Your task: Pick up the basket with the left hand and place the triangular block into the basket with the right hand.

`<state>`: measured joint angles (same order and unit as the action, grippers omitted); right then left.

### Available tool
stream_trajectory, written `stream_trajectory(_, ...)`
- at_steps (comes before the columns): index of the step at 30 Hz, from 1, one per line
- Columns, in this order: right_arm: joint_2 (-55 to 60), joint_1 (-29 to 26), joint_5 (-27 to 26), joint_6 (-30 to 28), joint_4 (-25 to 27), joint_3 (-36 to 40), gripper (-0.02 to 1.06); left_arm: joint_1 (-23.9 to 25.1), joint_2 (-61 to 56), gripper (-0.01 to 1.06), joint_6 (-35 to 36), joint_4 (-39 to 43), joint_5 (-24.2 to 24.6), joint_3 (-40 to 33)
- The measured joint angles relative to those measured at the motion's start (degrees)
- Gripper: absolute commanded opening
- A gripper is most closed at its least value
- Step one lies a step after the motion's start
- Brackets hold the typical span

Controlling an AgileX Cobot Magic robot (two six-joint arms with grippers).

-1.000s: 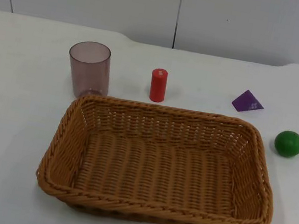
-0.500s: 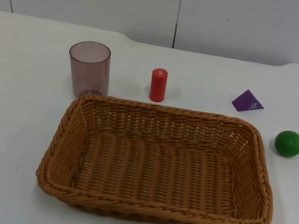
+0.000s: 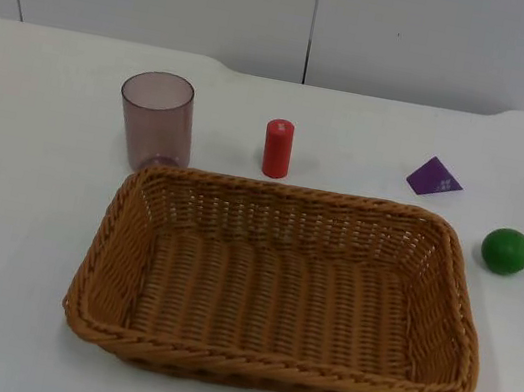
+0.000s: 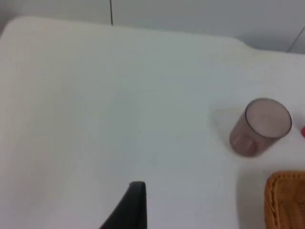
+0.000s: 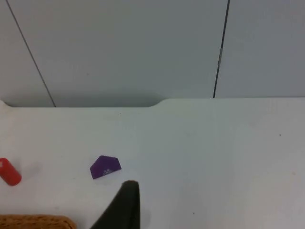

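Basket (image 3: 279,285) sits empty on the bench (image 3: 15,213); purple triangular block (image 3: 435,177) lies near its far right corner. Both arms wait off the bench, and their jaws' state probably cannot be told from one fingertip.

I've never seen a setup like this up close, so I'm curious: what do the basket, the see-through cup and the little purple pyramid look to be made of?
The basket looks like woven wicker or rattan, possibly a plastic imitation: tan strands plaited in rows. The cup seems to be smoky, tinted clear plastic; the table shows through its wall. The purple pyramid looks like a painted wood or plastic block with a matte, even colour; which one I cannot tell.
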<state>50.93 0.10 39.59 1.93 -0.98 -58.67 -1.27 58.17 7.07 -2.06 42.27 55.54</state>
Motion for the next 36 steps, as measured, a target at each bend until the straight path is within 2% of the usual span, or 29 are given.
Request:
stream_trajectory(3,0.5,0.0,-0.6,0.0,0.0,0.0,1.05,0.0,4.5,1.05,-4.9,-5.4,0.3,0.0)
stream_trajectory(6,0.7,0.0,-1.5,0.0,0.0,0.0,1.05,0.0,10.1,1.05,-11.3,-14.6,0.4,0.0)
stream_trajectory(7,0.7,0.0,-1.5,0.0,0.0,0.0,1.05,0.0,10.1,1.05,-11.3,-14.6,0.4,0.0)
stream_trajectory(12,0.7,0.0,-1.6,0.0,0.0,0.0,1.05,0.0,19.9,1.05,-19.8,-29.0,0.1,0.0)
stream_trajectory(18,0.7,0.0,-1.6,0.0,0.0,0.0,1.05,-0.8,28.7,1.05,-21.4,-33.0,-2.2,-0.3)
stream_trajectory(27,0.7,0.0,-1.5,0.0,0.0,0.0,1.05,-10.2,41.4,1.05,-21.6,-34.1,-11.8,-4.0)
stream_trajectory(36,0.7,0.0,-1.5,0.0,0.0,0.0,1.05,-12.3,51.6,1.05,-25.7,-38.9,-13.1,-4.0)
